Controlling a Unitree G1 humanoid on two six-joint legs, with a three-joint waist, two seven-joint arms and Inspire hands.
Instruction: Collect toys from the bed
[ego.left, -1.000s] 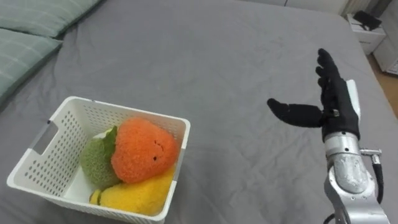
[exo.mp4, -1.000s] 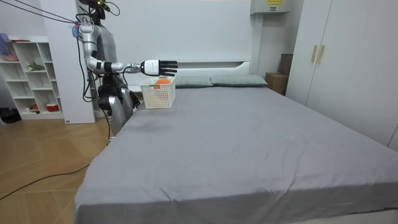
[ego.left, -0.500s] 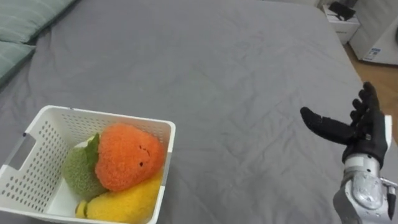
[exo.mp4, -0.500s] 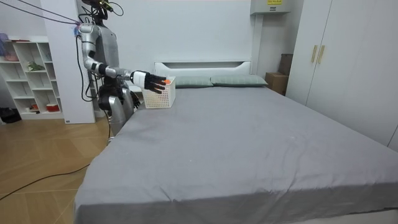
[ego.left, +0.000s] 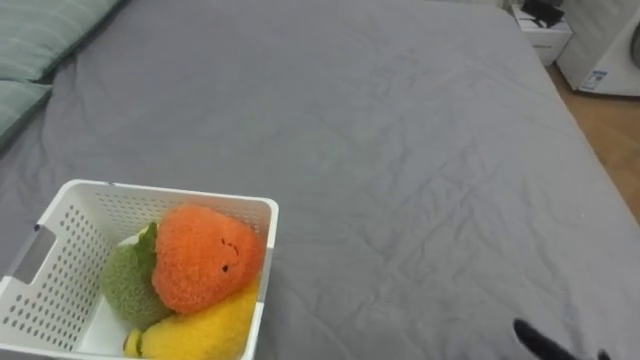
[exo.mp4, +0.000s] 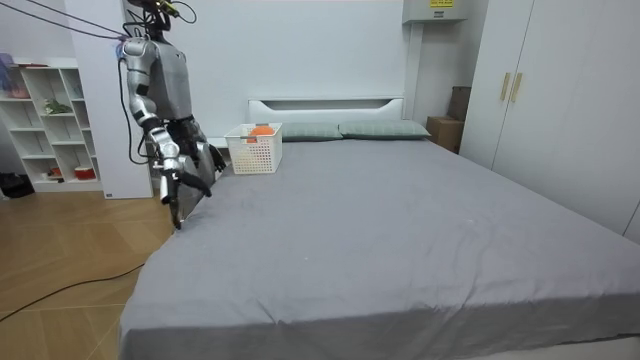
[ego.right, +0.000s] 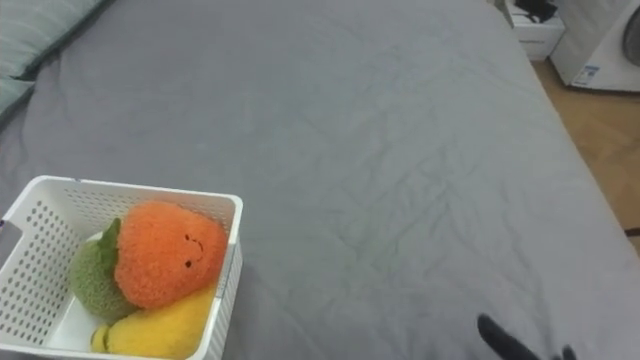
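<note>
Fingertips (ego.left: 524, 333) of the right hand (exo.mp4: 170, 180): dark, seen apart at the lower edge of the eye views. Nothing is held between them. In the room view the hand hangs low beside the bed's edge.

Toys, three, all inside the basket:
- Orange plush strawberry with a stitched face (ego.left: 205, 258). It is piled highest and stands proud of the rim.
- Green plush fruit (ego.left: 125, 285), pressed against the strawberry's left side.
- Yellow plush fruit (ego.left: 205, 330), lying beneath both, along the near wall.

Container: white perforated plastic basket (ego.left: 160, 195), set upright on the bed close to the near edge, well apart from the hand.

Surroundings: grey wrinkled bed sheet (ego.left: 400, 150), with no loose toy to be seen on it. Pale green striped pillows (ego.left: 30, 30) lie at the upper left. A white bedside cabinet (ego.left: 545, 30) stands beyond the far corner.

Hazards, as judged:
- The collection looks complete or nearly so, but a toy lying outside these views could be missed.
- The strawberry is the likeliest item to be lost, because it would roll out if the basket were tipped or lifted by one side.
- The basket could be nudged off the near edge by an arm brought up carelessly, and the soft mattress would let it lean.
</note>
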